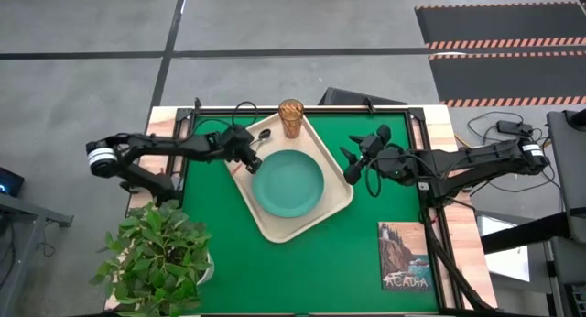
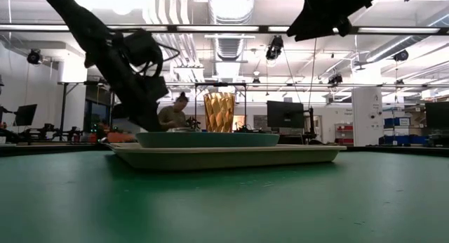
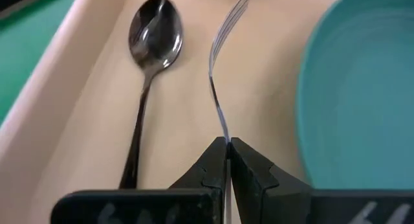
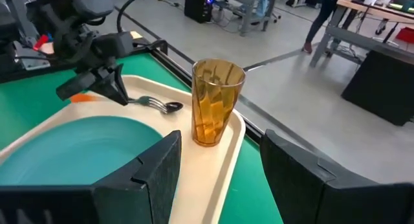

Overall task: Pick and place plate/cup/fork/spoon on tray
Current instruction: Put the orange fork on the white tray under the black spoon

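left tool point(image 3: 228, 146): closed on the fork point(image 3: 223, 62), over the tray point(image 1: 331, 207) near its far-left rim | spoon point(image 3: 150, 62): lies on the tray beside the fork, seemingly untouched | plate point(image 1: 288, 184), cup point(image 1: 291, 118): on the tray | right tool point(image 1: 352, 166): open, empty, beside the tray

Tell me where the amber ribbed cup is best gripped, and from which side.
Grip the amber ribbed cup across its upper wall, coming from the open right gripper's side. It stands upright at a corner of the cream tray, and the teal plate crowds its inner side.
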Robot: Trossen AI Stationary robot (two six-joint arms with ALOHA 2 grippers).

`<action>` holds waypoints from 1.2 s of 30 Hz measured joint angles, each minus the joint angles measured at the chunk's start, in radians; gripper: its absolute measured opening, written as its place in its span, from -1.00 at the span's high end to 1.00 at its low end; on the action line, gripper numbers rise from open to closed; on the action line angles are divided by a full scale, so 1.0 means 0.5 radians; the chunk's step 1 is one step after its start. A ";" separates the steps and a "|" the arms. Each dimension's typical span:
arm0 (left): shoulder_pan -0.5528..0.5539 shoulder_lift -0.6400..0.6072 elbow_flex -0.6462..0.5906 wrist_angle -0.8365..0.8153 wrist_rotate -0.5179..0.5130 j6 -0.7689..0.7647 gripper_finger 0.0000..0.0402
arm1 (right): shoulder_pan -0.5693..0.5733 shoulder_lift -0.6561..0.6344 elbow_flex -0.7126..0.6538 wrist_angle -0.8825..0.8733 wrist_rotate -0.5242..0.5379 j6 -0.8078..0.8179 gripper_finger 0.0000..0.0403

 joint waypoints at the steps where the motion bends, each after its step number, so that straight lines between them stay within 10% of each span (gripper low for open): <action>1: 0.019 0.017 0.000 0.004 0.025 -0.007 1.00 | 0.000 0.000 -0.001 -0.006 0.001 0.000 0.01; 28: 0.160 0.186 -0.015 0.181 0.076 -0.005 0.99 | 0.000 0.000 -0.027 -0.056 0.001 0.002 0.01; 36: 0.162 0.183 -0.021 0.177 0.067 0.016 0.69 | 0.000 0.000 -0.027 -0.057 0.001 0.008 0.01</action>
